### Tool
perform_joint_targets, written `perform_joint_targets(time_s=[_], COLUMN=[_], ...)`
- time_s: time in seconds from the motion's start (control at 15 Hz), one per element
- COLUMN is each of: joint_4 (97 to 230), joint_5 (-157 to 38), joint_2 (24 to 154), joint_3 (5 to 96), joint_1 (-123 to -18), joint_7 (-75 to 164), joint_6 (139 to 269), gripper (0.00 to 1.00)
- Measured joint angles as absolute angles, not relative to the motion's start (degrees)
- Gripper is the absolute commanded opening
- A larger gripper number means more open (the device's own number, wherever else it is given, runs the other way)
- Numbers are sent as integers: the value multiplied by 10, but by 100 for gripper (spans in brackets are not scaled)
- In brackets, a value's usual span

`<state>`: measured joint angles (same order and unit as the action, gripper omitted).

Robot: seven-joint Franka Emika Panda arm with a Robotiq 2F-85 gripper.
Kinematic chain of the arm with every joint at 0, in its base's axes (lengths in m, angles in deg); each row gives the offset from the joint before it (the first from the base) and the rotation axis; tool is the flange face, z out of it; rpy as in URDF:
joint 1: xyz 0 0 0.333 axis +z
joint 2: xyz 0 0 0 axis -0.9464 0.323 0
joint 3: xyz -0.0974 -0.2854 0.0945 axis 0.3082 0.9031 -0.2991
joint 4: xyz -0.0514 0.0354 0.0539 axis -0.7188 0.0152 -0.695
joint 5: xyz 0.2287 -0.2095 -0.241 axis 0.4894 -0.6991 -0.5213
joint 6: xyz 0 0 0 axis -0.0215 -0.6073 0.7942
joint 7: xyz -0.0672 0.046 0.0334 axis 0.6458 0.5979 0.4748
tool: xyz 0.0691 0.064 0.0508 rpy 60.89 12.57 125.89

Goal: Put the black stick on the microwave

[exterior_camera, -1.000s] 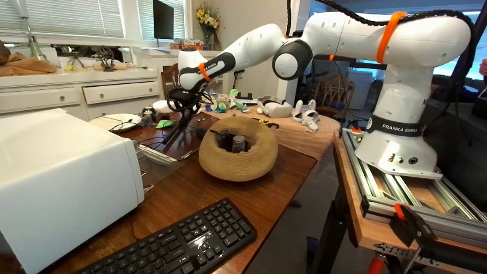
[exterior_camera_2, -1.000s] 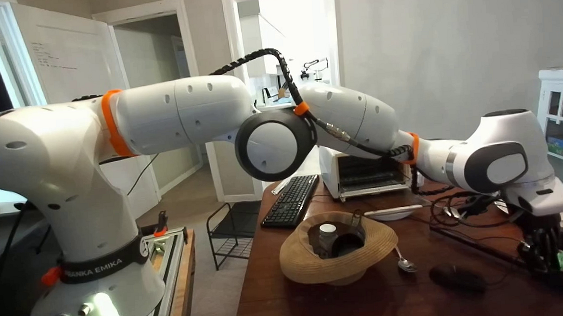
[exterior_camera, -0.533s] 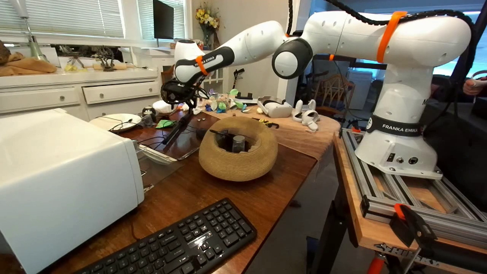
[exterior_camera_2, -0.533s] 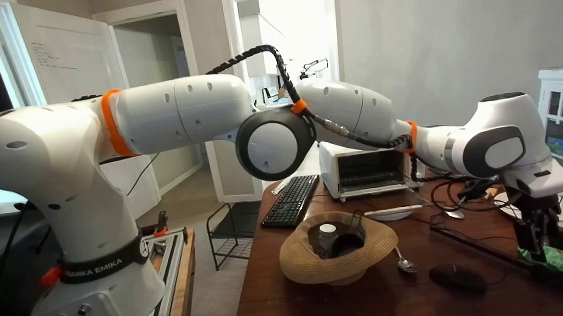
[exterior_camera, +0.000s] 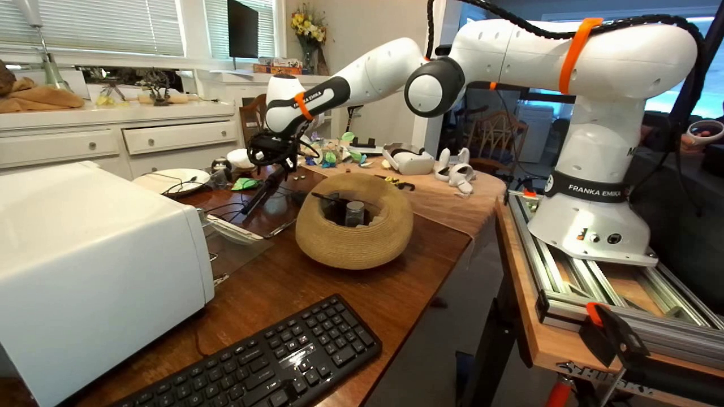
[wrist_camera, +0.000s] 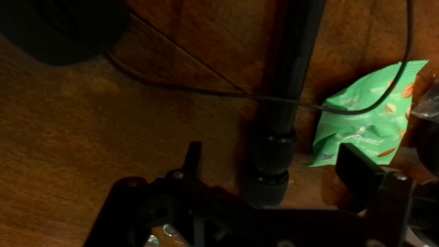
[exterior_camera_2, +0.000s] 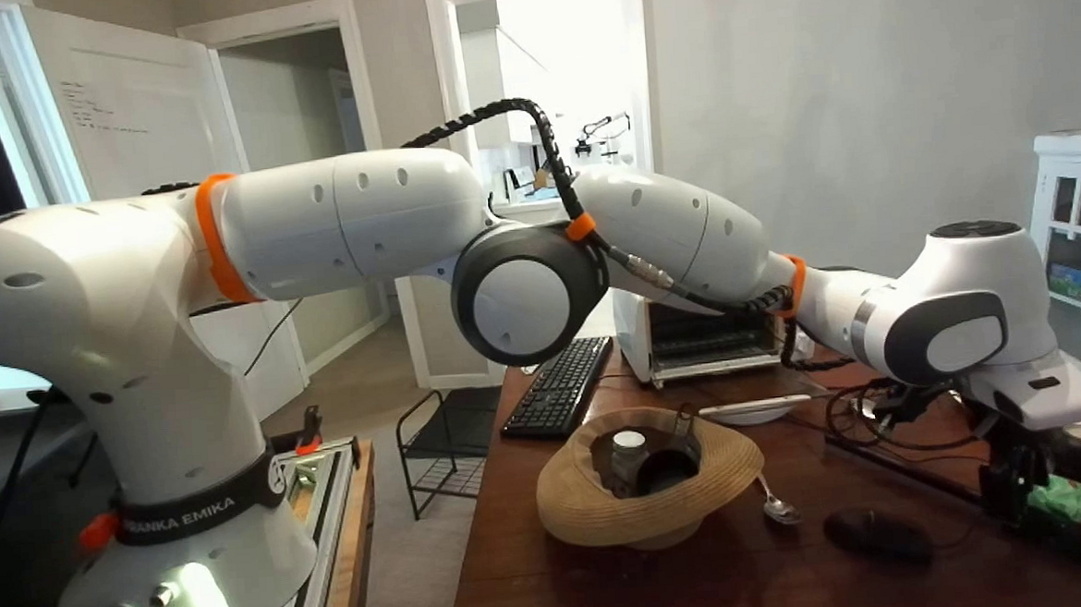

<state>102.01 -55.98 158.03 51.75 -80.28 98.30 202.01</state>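
The black stick lies on the wooden table in all three views, its ribbed end pointing toward my gripper in the wrist view. My gripper is open above that end, one finger on each side of it and visible gaps to both. Nothing is clamped. In an exterior view the stick slants down from under the gripper; part of it is hidden behind the gripper in an exterior view. The white microwave stands at the other end of the table, its dark front showing in an exterior view.
A thin cable runs across the stick. Close beside it lie a green packet and a black mouse. An upturned straw hat holding a jar, a spoon and a keyboard are also on the table.
My gripper has opened over the last second. It rose off the stick, then came down again a little nearer the hat side. The stick lies where it was.
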Motion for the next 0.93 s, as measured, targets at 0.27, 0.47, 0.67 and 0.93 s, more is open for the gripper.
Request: perform_joint_targets(time_s=[0.27,0.47,0.67,0.93], joint_4=[1029,1036,1044,1044], joint_5=[-557,-552,-542,-537], joint_2=[1580,1580,1580,1578], joint_3=[516,516,516,516], joint_1=[-804,-806,-809,-808], joint_7=[978,981,987,1004], joint_6=[2020,2020,2018,1993], gripper=[100,100,100,100])
